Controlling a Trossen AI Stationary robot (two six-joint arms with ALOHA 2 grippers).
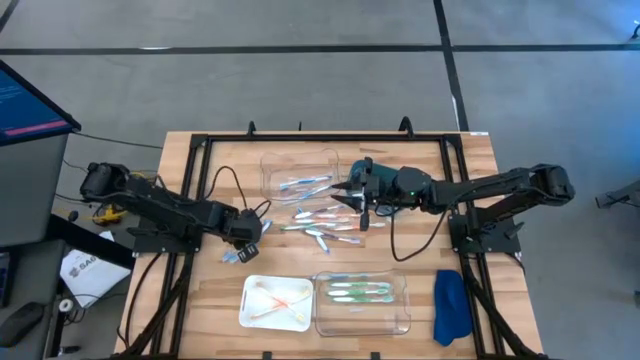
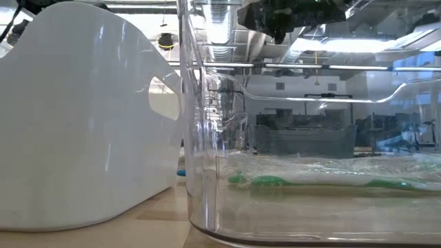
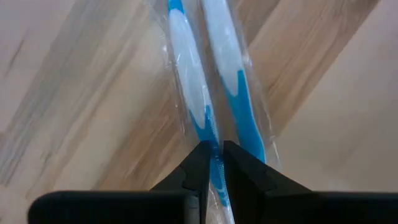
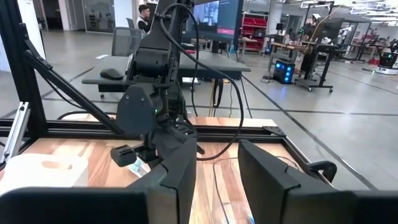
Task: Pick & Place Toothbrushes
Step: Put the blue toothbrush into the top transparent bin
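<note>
Two blue-and-white toothbrushes [image 3: 186,56] in clear wrappers lie side by side on the wooden table, left of centre [image 1: 237,256]. My left gripper [image 3: 216,163] points down over them [image 1: 246,236], nearly shut on one of them. More toothbrushes lie in a loose pile [image 1: 325,225] at the table's middle. My right gripper [image 4: 217,180] is level and open above the pile's far side [image 1: 347,195], with nothing between its fingers. My left gripper is about to pinch the blue handle [image 3: 210,134] of one wrapped toothbrush between its two fingertips. The fingers come from above, pointing down, one on each side of the handle. The toothbrush lies flat on the table beside the second one.
A clear tray [image 1: 300,160] at the far side holds blue toothbrushes. At the near edge a white tray [image 1: 250,315] holds orange-pink ones and a clear tray [image 1: 400,320] holds green ones [image 2: 269,181]. A blue cloth [image 1: 452,305] lies at the near right.
</note>
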